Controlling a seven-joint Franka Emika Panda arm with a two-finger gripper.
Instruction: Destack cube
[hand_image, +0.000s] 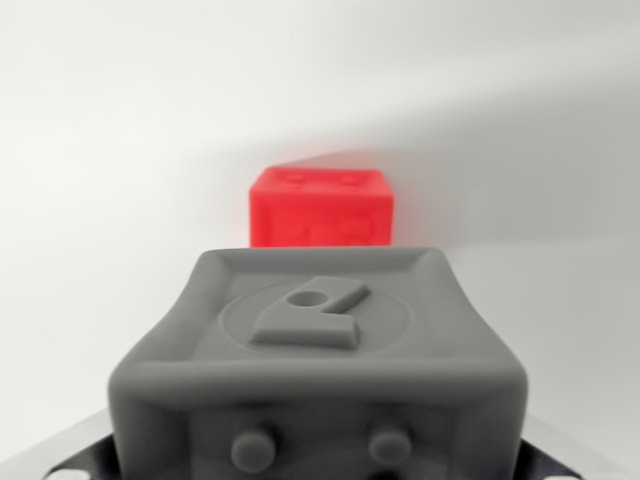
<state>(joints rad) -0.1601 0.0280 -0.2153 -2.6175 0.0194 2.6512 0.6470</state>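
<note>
A grey cube (318, 350) fills the lower half of the wrist view, very close and blurred, with a raised emblem on its upper face and two round studs on its near face. Dark finger parts (75, 462) show at both bottom corners, pressed against its sides, so my gripper (318, 462) looks shut on the grey cube. Beyond it, a smaller red cube (321, 207) rests on the white surface, upright, with two dimples on top. The grey cube hides the red cube's lower edge. I cannot tell whether the two cubes touch.
A plain white surface (110, 180) spreads around both cubes. A soft shadow (510, 170) falls right of the red cube.
</note>
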